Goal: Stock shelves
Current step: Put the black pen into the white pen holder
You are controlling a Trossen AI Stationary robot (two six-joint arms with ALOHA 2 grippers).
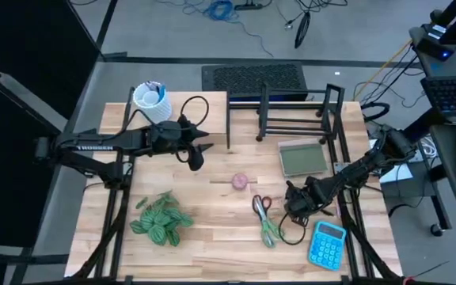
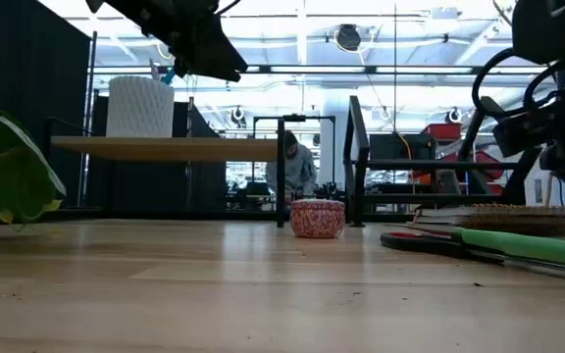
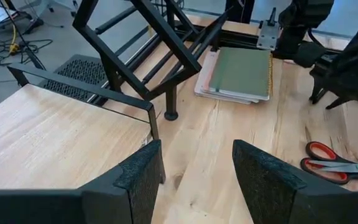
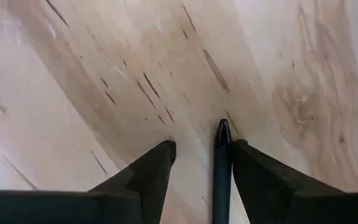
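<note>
A: What do you have on the table, biggest things first?

B: You have the pale-wood riser shelf at the back left, with a white ribbed cup standing on its top. Just beside it on the right stands the black wire rack. In front of the rack lies a green notebook.

A: And the arms?

B: Your left gripper hangs above the riser's front right corner, its fingers spread apart and holding nothing. Your right gripper sits low over the bare wood near the scissors, with a slim black pen between its fingers; you cannot tell whether they press on it.

A: Smaller items?

B: A leafy plant front left, a blue calculator front right, a small pink pot mid-table.
</note>
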